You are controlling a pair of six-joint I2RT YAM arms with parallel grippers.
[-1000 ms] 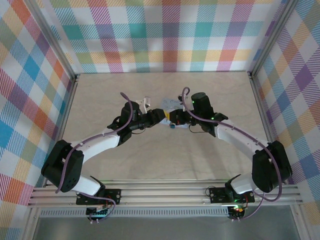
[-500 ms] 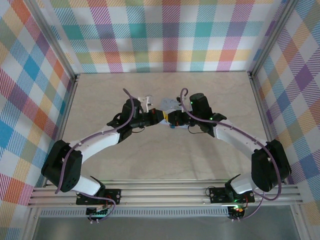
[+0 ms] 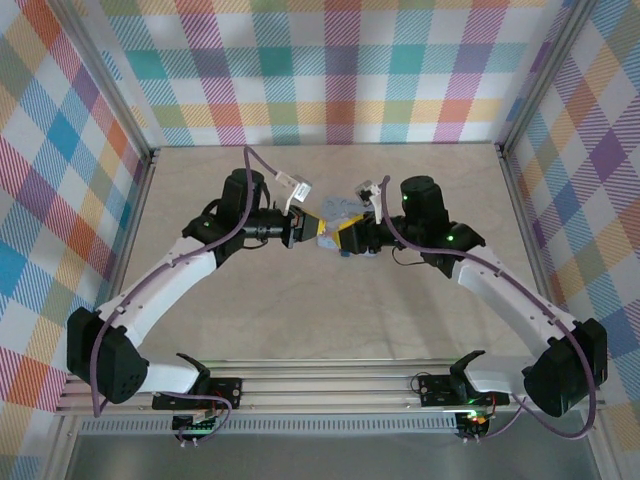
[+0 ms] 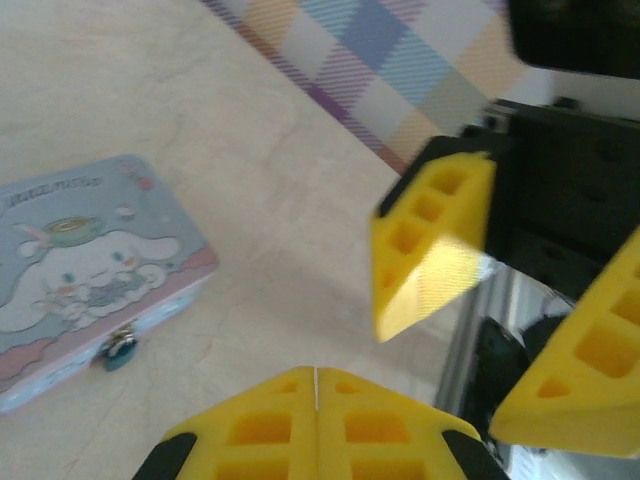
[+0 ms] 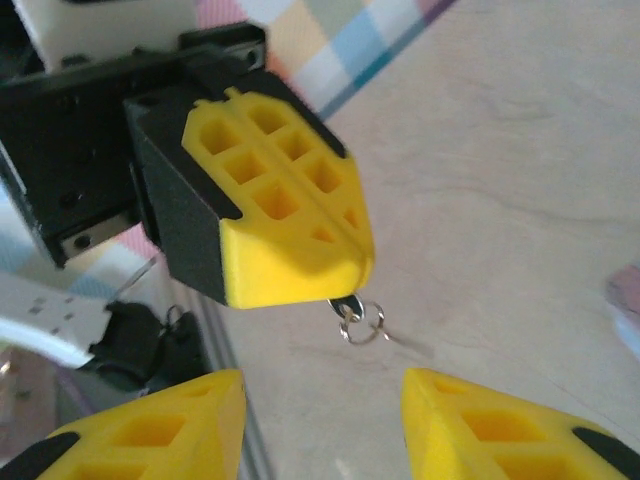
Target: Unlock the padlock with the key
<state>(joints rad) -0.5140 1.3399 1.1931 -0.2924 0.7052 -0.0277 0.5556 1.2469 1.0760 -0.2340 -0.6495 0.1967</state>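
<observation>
Yellow fingers face off above the table: your left gripper is clamped on the key, your right gripper stands half-wide, and the padlock hangs on the tin.

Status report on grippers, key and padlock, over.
Left gripper shut, key ring hanging from its tip. Right gripper open, empty, facing it. Padlock on the tin front, untouched. Nothing in the way.
</observation>
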